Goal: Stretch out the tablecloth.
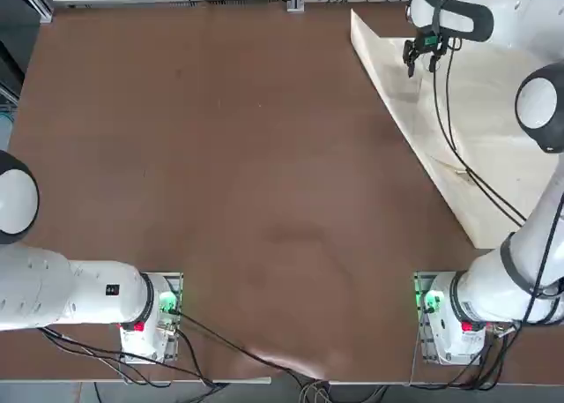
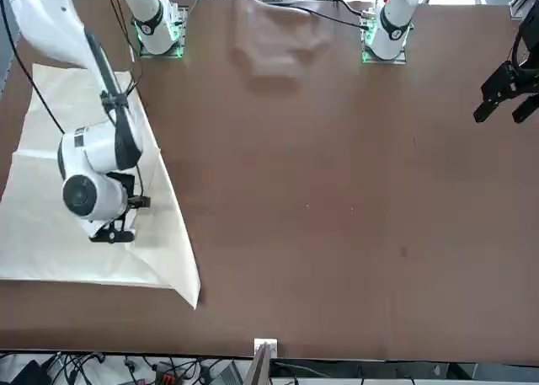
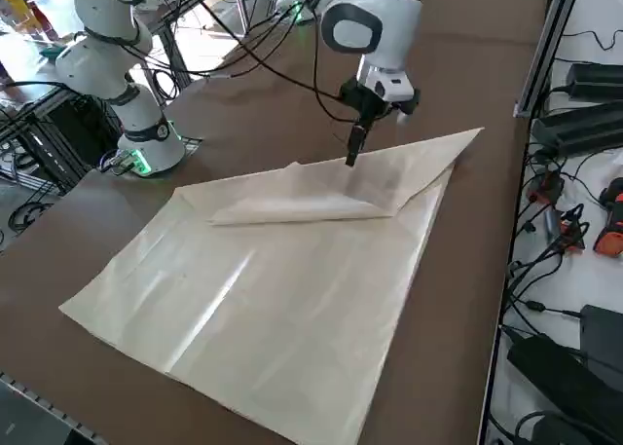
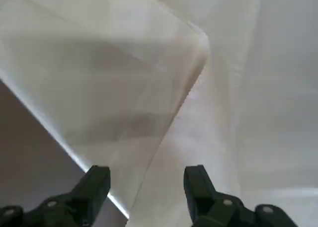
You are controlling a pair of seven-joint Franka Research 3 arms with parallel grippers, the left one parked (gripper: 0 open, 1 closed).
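Observation:
The cream tablecloth (image 1: 480, 130) lies on the brown table's right side, at the far end. One part is folded back over the rest as a flap (image 3: 321, 197), so a long diagonal edge faces the table's middle. My right gripper (image 1: 421, 63) hovers over the flap near the cloth's far corner (image 3: 472, 133). In the right wrist view the gripper (image 4: 146, 185) is open, its dark fingers (image 4: 97, 185) straddling the flap's edge with nothing held. The front view shows the wrist above the tablecloth (image 2: 50, 233), near its inner edge.
The brown table (image 1: 220, 156) stretches wide to the left of the cloth. Both arm bases (image 1: 449, 315) and their cables sit at the near edge. Beyond the table's far edge lie chargers and cables (image 3: 574, 221). The cloth's far corner reaches close to that edge.

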